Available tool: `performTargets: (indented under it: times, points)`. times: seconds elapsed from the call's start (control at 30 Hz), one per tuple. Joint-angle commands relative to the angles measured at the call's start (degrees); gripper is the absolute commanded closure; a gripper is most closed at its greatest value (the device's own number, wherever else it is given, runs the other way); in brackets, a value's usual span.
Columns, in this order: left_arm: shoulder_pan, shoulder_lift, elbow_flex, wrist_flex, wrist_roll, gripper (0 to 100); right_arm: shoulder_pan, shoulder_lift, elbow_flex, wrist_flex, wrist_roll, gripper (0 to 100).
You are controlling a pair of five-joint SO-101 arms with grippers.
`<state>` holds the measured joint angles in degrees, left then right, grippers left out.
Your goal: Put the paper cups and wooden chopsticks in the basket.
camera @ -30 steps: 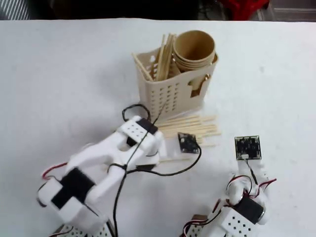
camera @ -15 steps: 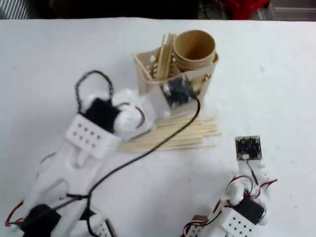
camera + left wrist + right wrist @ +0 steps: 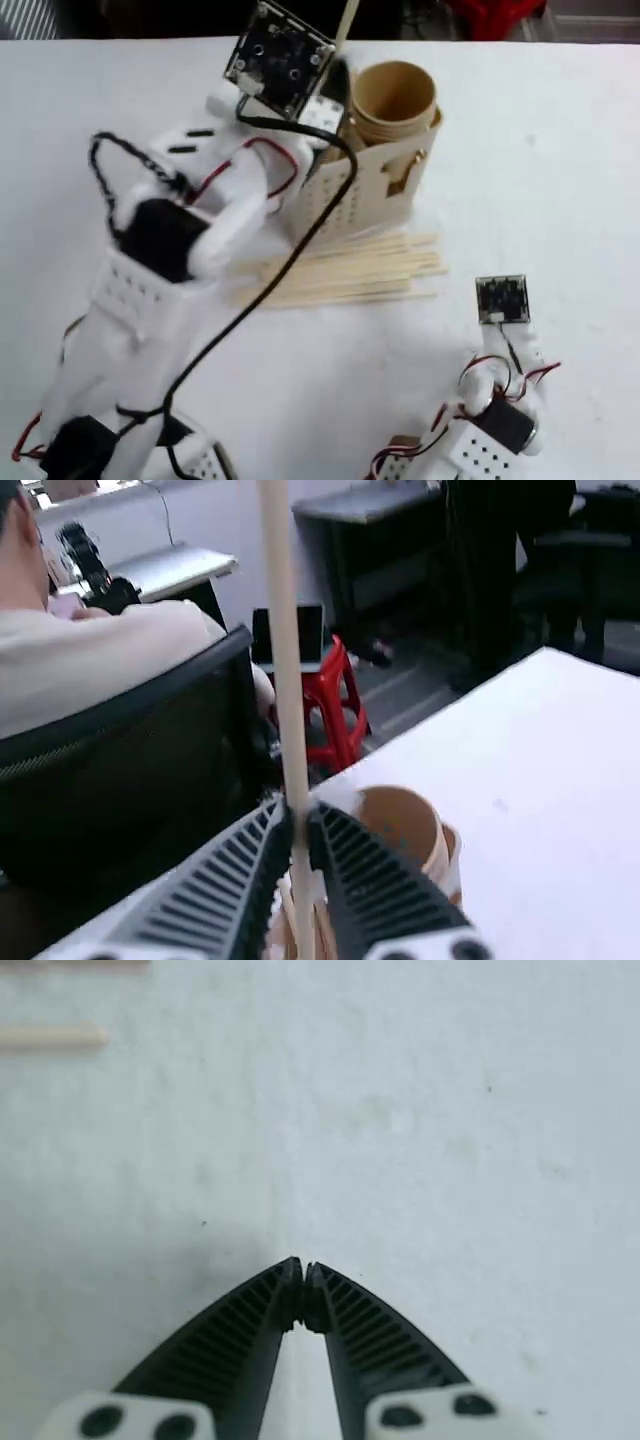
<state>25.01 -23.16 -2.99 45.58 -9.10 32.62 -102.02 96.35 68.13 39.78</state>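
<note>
A cream slotted basket stands at the table's far middle with a stack of paper cups and several chopsticks in it. In front of it, a pile of wooden chopsticks lies on the table. My left arm stretches over the basket's left half. Its gripper is shut on one chopstick, held upright above the basket beside the cups; the stick's top pokes up past the wrist camera. My right gripper is shut on nothing, low over bare table to the right of the pile.
The right arm sits folded at the near right edge. Ends of loose chopsticks lie ahead of it. A black cable from the left arm hangs across the pile. A chair and a red stool stand beyond the table.
The left arm rose from the pile on the table and swung up and back over the basket, carrying one chopstick. The right arm stayed put.
</note>
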Motion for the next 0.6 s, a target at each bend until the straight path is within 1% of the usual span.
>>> performTargets:
  times: [0.0,0.13,0.27,0.43,0.5,0.57]
  points:
    - [-0.75,-1.54,8.97,-16.97,1.32,98,0.04,-0.04,0.53,-0.75,0.70,98.1]
    - [-0.84,-1.54,19.78,-25.58,1.58,98,0.04,-0.04,0.53,-0.75,0.70,98.1]
    - [-2.07,0.31,26.90,-29.45,1.67,98,0.04,-0.04,0.53,-0.75,0.70,98.1]
    - [-6.29,3.30,29.01,-29.45,1.76,97,0.04,-0.04,0.53,-0.75,0.70,98.1]
    - [-6.99,3.30,29.01,-29.27,1.76,94,0.04,-0.04,0.53,-0.75,0.70,98.1]
    - [-6.90,3.30,28.31,-27.43,1.76,90,0.04,-0.04,0.53,-0.75,0.70,98.1]
